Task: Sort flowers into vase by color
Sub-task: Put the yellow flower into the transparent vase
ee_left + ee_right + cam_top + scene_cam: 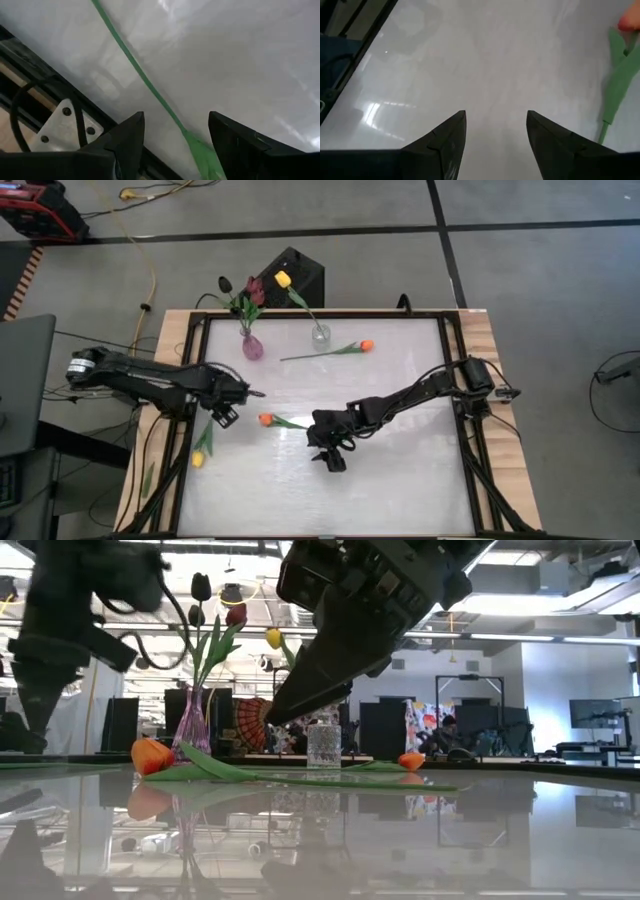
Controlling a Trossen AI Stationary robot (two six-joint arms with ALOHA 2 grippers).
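White and glossy, the table top sits in a dark frame with wooden edges, and I take the pink vase at its far side as my landmark. That vase holds dark maroon tulips, upright. Just beside it stands a clear glass vase with a single yellow tulip. Past the glass vase, away from the pink one, an orange tulip lies flat on the table. A second orange tulip lies nearer the front than the pink vase, its stem running towards my right gripper. A second yellow tulip lies at the table's left edge, well in front of the pink vase. My left gripper hangs above that flower's green stem, fingers spread apart and holding nothing. My right gripper hovers over bare table beside the nearer orange tulip, its fingers likewise wide and empty
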